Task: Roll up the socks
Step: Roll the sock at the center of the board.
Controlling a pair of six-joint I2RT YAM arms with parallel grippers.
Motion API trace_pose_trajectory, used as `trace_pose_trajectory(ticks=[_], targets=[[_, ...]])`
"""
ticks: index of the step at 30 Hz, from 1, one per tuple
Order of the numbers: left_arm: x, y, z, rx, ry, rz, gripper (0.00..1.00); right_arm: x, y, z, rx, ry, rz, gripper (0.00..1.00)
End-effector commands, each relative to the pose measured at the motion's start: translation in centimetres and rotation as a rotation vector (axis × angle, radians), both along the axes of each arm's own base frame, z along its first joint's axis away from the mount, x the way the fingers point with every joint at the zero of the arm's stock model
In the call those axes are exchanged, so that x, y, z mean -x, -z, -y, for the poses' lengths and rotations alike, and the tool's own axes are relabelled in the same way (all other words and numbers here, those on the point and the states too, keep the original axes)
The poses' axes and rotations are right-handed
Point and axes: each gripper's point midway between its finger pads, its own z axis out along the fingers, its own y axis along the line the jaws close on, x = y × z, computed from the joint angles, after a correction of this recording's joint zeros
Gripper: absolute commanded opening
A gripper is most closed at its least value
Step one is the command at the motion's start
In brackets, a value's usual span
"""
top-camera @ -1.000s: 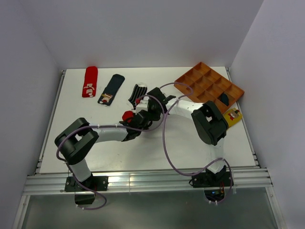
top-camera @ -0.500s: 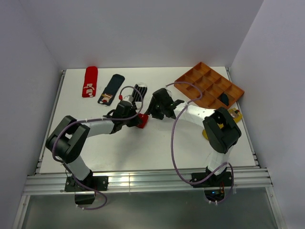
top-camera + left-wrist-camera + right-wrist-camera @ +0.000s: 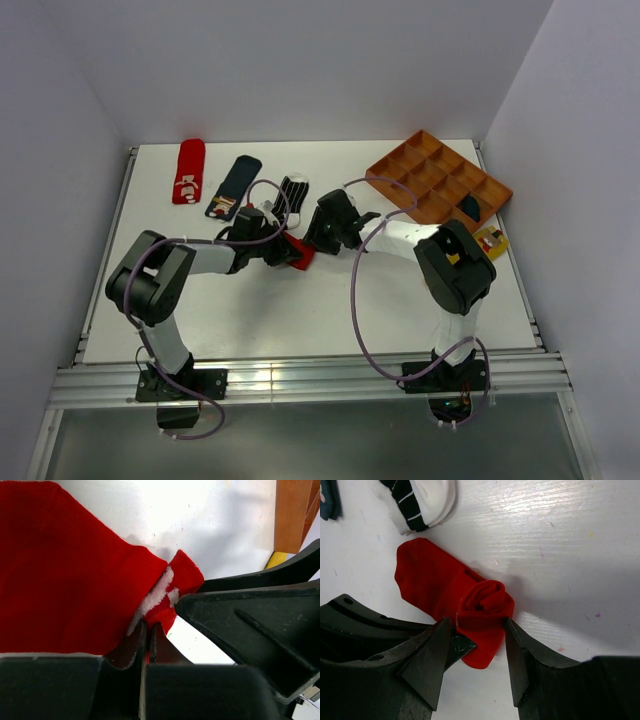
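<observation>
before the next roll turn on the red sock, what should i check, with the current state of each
1. Anchor: left gripper pinches the red sock edge - ok.
2. Reach: right gripper open, straddling the rolled end - ok.
3. Contact between it and the rolled end - cannot tell.
4. Roll complete - not ok, a flat part lies unrolled.
5. Clearance: black-and-white striped sock lies apart from the red one - ok.

No writing, number or brand can be read in any view. The white marks on the flat red sock point(image 3: 187, 172) near the far left corner of the desk point(image 3: 280, 320) form no legible letters. The patch on the navy sock point(image 3: 230, 190) beside it is too small to read, as is the small mark on the yellow sock point(image 3: 489, 242) by the right edge.
</observation>
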Motion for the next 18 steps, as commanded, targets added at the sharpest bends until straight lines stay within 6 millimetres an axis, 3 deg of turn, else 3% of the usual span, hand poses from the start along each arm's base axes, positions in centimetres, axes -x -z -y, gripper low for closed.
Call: trace_pose_trajectory(ticks=[1,14,18], targets=[[1.5,2.0,-0.3,-0.017,0.024,-0.095,0.0,-0.7,-0.5,-0.7,-0.014,0.006,0.024,0.55],[0.9,2.6,-0.1,-0.039,0.033,-0.11,0.01,0.0,2.8,0.6,0.083,0.041,-0.07,0.51],[0.7,2.9,-0.2,-0.054,0.035,-0.106,0.01,0.5,3.6,1.1,0.113,0.04,-0.099,0.41]])
